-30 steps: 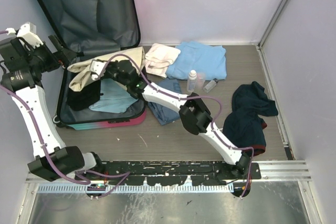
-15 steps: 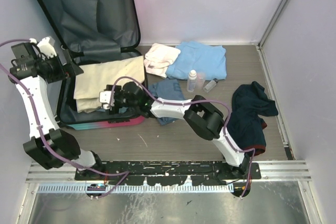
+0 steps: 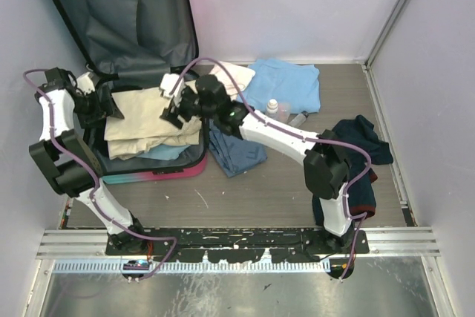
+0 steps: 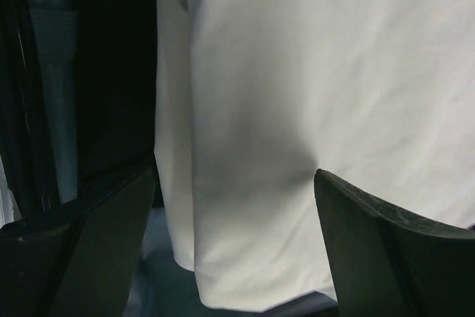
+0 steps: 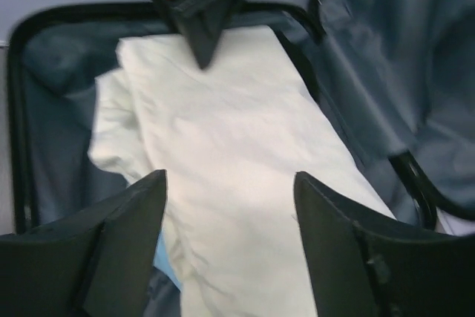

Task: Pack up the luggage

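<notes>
I work in a robot test cell in a lab. Plain pale walls (image 3: 297, 5) box in a wood-look surface (image 3: 245, 191), met at the corner by a bare aluminium post (image 3: 393, 12). My left arm (image 3: 50, 113) and right arm (image 3: 274, 133) are bolted to a black slotted rail (image 3: 237, 239), purple cables (image 3: 56, 176) trailing along them, sheet metal (image 3: 237, 295) below.

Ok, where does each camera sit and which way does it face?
Top external: fixed above and behind left arm and right arm, looking down on open luggage and cream cloth.
Left wrist: on its arm, close over the cloth; left fingers at the bottom corners.
Right wrist: on its arm, looking into the luggage; right fingers below, left pincer at top.
Shared: the cloth, in all three.
</notes>
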Controlling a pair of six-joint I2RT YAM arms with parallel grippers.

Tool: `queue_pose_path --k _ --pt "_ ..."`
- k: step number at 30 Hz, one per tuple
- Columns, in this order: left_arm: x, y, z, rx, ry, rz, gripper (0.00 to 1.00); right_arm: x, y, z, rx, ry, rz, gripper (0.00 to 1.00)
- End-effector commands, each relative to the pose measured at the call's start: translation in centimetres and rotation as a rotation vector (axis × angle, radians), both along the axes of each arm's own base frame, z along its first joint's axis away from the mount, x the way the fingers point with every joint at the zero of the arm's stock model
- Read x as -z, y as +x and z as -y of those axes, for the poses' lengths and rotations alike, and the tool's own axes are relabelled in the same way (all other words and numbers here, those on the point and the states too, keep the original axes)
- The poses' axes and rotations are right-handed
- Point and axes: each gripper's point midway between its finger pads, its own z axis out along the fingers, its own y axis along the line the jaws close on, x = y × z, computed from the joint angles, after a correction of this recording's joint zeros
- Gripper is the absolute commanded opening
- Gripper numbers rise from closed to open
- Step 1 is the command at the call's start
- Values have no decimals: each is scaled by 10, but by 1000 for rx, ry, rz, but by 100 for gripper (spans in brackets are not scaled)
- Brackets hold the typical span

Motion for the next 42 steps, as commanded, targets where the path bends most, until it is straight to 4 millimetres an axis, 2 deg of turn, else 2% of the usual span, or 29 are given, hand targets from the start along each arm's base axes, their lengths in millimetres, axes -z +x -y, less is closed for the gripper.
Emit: queue_pose_path --k 1,3,6,9,10,13,14,17,21,24,27,29,32,35,37,38,39,42 --pt "0 26 -10 27 70 44 90 26 25 24 163 -78 -192 68" --pt "13 32 -6 47 84 23 89 40 30 27 212 -106 -223 64" --pt "23 38 5 76 79 4 73 63 35 31 258 -154 -265 59" --pt "12 45 10 72 86 40 47 86 42 33 296 -198 -274 56" --pt "6 47 9 65 98 62 32 91 45 34 306 -208 -273 55" --pt "-14 52 -1 38 160 123 3 107 57 32 338 -230 -267 53" --pt "-22 58 -7 25 192 156 0 109 63 29 349 -229 -261 53" --pt "-36 64 -26 -24 277 185 0 108 84 20 386 -208 -226 53" --pt "-20 65 -57 -110 377 113 0 121 107 12 438 -206 -179 53" --pt "-8 68 -71 -148 407 88 0 129 124 8 474 -217 -141 54" --pt "-7 76 -80 -168 430 85 0 119 132 10 476 -201 -125 56" --pt "-13 82 -78 -159 419 104 9 98 129 13 460 -168 -129 57" --pt "-26 81 -70 -132 405 118 42 49 118 18 403 -92 -149 65" --pt "-47 76 -55 -84 389 176 67 -2 94 27 309 -14 -187 77" --pt "-63 72 -44 -43 381 234 82 -27 75 37 251 24 -195 85" --pt "-72 70 -38 -24 380 264 96 -30 67 43 237 27 -199 87" --pt "-83 67 -31 -4 384 299 99 -40 61 50 232 39 -193 90" --pt "-105 64 -13 66 397 368 98 -65 56 75 250 63 -204 92"
